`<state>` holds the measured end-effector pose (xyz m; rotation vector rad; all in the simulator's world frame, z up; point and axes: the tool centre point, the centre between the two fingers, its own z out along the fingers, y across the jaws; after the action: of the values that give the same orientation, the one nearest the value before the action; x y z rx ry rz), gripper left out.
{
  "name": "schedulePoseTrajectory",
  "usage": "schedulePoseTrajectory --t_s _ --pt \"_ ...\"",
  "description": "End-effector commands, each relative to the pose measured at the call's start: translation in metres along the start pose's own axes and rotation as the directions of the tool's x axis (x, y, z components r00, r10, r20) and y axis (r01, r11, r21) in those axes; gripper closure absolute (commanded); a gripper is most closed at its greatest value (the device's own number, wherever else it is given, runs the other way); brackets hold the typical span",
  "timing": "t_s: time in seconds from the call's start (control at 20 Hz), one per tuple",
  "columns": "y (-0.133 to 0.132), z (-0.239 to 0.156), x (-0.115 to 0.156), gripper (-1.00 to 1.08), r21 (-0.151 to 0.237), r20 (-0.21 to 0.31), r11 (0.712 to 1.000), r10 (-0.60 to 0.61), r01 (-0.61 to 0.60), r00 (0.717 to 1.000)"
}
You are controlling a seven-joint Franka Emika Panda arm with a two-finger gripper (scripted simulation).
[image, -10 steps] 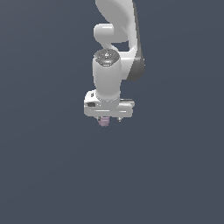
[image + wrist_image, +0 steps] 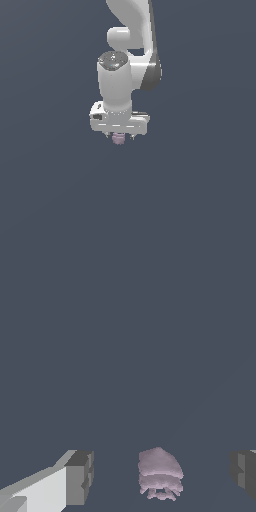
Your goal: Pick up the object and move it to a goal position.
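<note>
The object (image 2: 118,139), a tiny pale pink-lilac stubby lump, shows just under the white hand in the exterior view. My gripper (image 2: 120,135) points straight down over it. In the wrist view the object (image 2: 160,476) lies between the two grey fingertips (image 2: 80,477), with a clear gap on each side. The gripper (image 2: 162,475) is open and neither pad touches the object. Whether the object rests on a surface cannot be told against the flat grey ground.
The white arm (image 2: 130,45) rises from the hand toward the exterior view's top. Around it there is only uniform dark grey-blue ground, with no other objects, edges or goal marker showing.
The arm and hand have shifted slightly toward the exterior view's left. The object stays under the hand in about the same place.
</note>
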<state>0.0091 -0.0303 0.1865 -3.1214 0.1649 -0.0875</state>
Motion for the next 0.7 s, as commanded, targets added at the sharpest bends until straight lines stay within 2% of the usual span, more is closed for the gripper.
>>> schedulePoseTrajectory --t_s 0.0,0.35,0.65 --pt "0.002 -0.003 0.003 -0.92 0.004 -0.006 1.000 0.012 -0.012 1.000" --pt "0.004 0.006 -0.004 -0.92 0.001 0.000 1.000 0.012 -0.012 1.000" --pt "0.011 0.030 -0.025 -0.92 -0.004 0.014 1.000 0.023 -0.022 1.000"
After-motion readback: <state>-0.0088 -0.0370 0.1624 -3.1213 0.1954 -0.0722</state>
